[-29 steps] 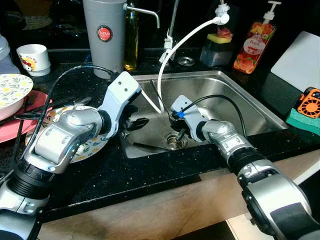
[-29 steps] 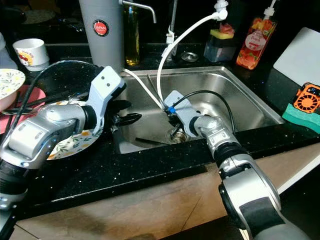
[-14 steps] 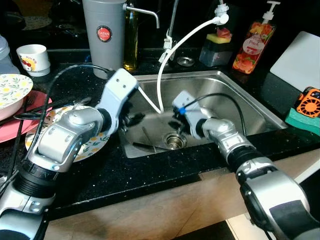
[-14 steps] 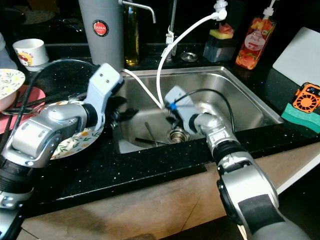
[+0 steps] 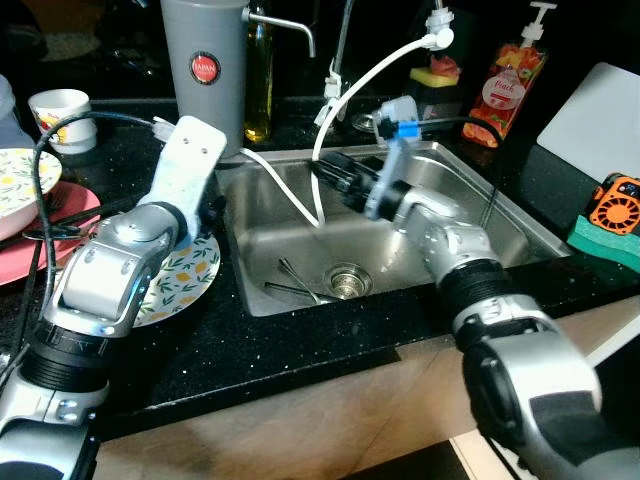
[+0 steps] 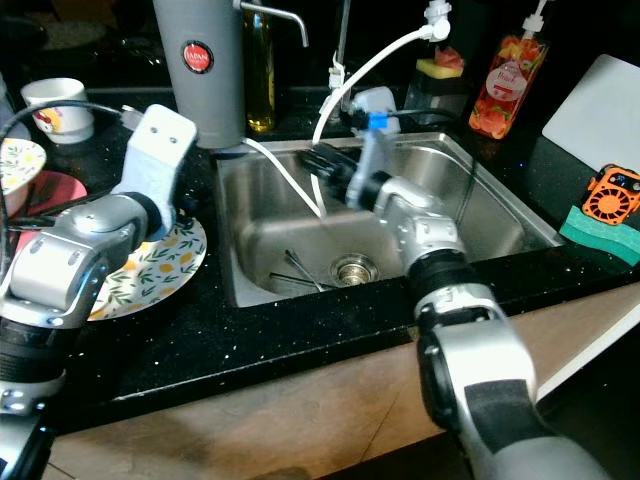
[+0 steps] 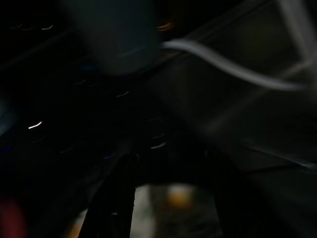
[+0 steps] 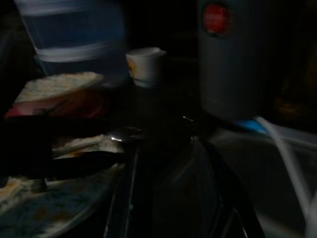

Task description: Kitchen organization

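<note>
We had lifted our right gripper (image 5: pixel 335 175) out of the stainless steel sink (image 5: pixel 500 215), where a second earlier it hung over the round metal drain (image 5: pixel 346 279); whether its fingers gripped anything we could not tell. The thin dark utensils (image 5: pixel 290 285) lay on the sink floor beside the drain. Our left gripper (image 5: pixel 205 215) had withdrawn over the floral plate (image 5: pixel 175 290), fingers hidden. We judged the utensils still needed collecting

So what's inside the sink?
At the bottom of the sink there's a round metal drain and a few thin dark utensils lying beside it. A white hose hangs down into it. The near wall hides the front of the floor.
</note>
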You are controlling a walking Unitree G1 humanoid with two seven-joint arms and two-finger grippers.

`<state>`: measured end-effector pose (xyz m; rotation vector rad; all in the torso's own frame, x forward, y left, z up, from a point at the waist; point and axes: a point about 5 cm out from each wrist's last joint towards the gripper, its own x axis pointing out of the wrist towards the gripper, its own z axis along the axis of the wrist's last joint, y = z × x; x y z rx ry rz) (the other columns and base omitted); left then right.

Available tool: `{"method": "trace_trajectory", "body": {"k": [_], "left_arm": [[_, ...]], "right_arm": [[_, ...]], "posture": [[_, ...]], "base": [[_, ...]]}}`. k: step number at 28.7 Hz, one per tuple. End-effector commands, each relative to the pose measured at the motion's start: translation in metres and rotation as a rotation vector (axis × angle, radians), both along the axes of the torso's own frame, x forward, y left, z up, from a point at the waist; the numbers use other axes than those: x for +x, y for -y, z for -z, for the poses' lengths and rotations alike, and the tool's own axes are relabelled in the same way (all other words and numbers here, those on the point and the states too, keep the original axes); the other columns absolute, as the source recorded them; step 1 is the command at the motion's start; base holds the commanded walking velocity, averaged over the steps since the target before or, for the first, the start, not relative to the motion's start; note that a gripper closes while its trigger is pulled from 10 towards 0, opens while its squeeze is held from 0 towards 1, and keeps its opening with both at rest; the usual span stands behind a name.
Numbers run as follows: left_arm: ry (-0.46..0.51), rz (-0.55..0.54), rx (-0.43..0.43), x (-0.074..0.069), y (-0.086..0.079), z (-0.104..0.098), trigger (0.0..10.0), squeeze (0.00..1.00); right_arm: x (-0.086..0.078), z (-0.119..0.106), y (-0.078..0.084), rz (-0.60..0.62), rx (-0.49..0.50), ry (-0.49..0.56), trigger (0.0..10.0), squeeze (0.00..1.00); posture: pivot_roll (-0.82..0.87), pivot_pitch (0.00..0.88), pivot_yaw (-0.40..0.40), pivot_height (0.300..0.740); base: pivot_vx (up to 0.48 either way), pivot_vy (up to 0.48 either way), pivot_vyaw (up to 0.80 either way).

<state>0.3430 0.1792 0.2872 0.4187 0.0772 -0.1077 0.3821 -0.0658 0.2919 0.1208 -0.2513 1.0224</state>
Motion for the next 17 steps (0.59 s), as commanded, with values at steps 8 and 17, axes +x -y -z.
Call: {"method": "trace_trajectory", "body": {"k": [8, 17], "left_arm": [[0.028, -0.189, -0.020, -0.003, -0.029, -0.008, 10.0, 0.06], [-0.085, -0.196, -0.102, -0.003, -0.034, 0.011, 10.0, 0.00]], "right_arm": [[-0.038, 0.003, -0.019, -0.136, 0.017, -0.026, 10.0, 0.00], [-0.065, 0.006, -0.022, -0.184, -0.041, -0.031, 10.0, 0.00]], "posture": [[0.00, 0.109, -0.074, 0.740], [-0.01, 0.114, -0.071, 0.740]], "base": [[0.000, 0.000, 0.00], [0.000, 0.000, 0.00]]}}
